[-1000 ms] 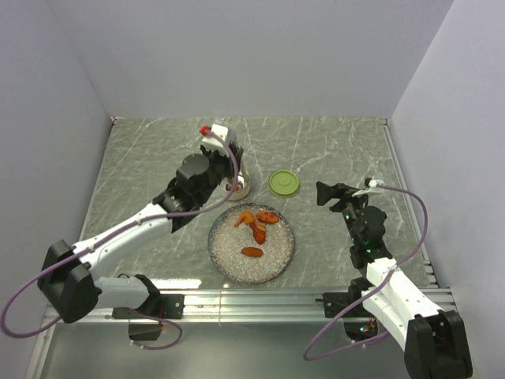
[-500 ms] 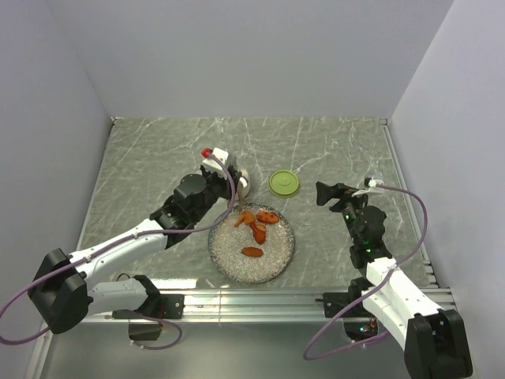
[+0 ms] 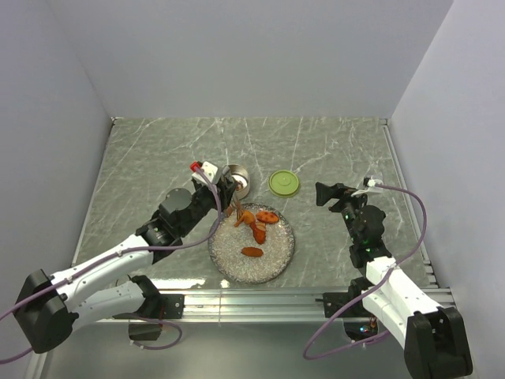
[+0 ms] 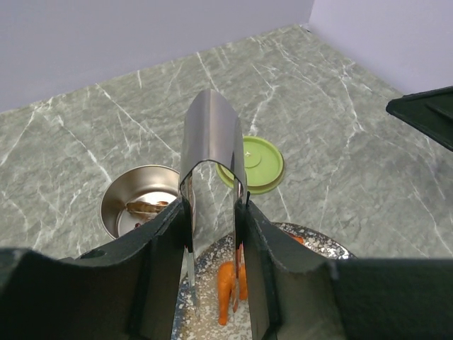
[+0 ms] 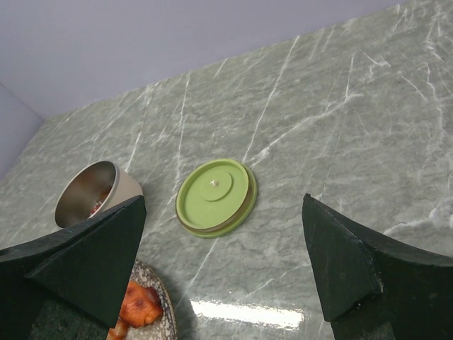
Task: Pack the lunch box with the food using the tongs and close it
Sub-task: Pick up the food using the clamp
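My left gripper [image 3: 220, 193] is shut on the tongs [image 4: 212, 134], whose bent steel end sticks up above the fingers [image 4: 159, 248]. The two thin arms point down over the far left of the speckled plate [image 3: 229, 264], with an orange piece [image 4: 228, 290] between their tips; I cannot tell if it is pinched. More orange food [image 3: 256, 223] lies on the plate. The steel lunch box [image 3: 237, 180] stands behind the plate with a brown piece [image 4: 145, 207] inside. Its green lid [image 3: 283, 182] lies to its right. My right gripper [image 3: 323, 193] hovers open, right of the lid [image 5: 215, 196].
Grey walls close in the marble table on three sides. A metal rail [image 3: 260, 300] runs along the near edge between the arm bases. The lunch box [image 5: 88, 191] and the plate's rim [image 5: 159, 304] sit at the left of the right wrist view.
My left arm has drawn back and down from over the lunch box, uncovering it. The tongs' tips now hang over the plate's far left. The right arm has stayed put.
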